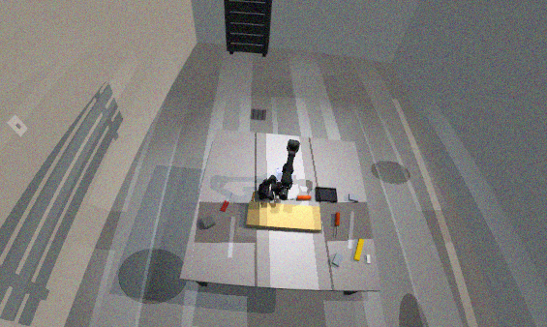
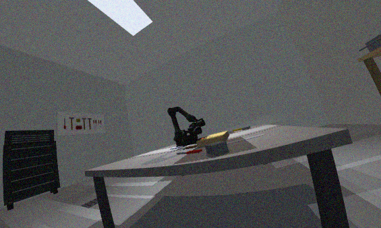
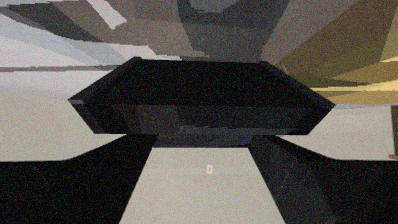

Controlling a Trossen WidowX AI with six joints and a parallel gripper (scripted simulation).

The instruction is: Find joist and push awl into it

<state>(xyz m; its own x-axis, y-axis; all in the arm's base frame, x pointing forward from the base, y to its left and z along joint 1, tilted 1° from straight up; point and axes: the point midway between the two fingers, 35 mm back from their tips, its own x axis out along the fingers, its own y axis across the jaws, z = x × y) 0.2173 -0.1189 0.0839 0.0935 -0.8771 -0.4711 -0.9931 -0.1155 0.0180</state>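
My gripper (image 1: 267, 194) (image 3: 200, 127) is shut on a dark block, the stud finder (image 3: 200, 85), which spans the fingers in the wrist view. In the top view the gripper is by the back left end of the yellow floor panel (image 1: 292, 219) (image 2: 214, 137); whether the stud finder touches the panel is hidden. The black tray (image 1: 326, 194) lies behind the panel's right end, with nothing visible in it. An orange-handled tool (image 1: 303, 197) lies behind the panel, and another orange-handled tool (image 1: 337, 219) lies to its right; which one is the awl I cannot tell. No hole is discernible.
A red item (image 1: 225, 206) (image 2: 194, 151) and a grey block (image 1: 206, 222) (image 2: 217, 148) lie left of the panel. A yellow bar (image 1: 359, 250), a small white piece (image 1: 368, 258) and a grey-blue piece (image 1: 337, 259) lie at the front right. A small bluish piece (image 1: 352, 198) is right of the tray.
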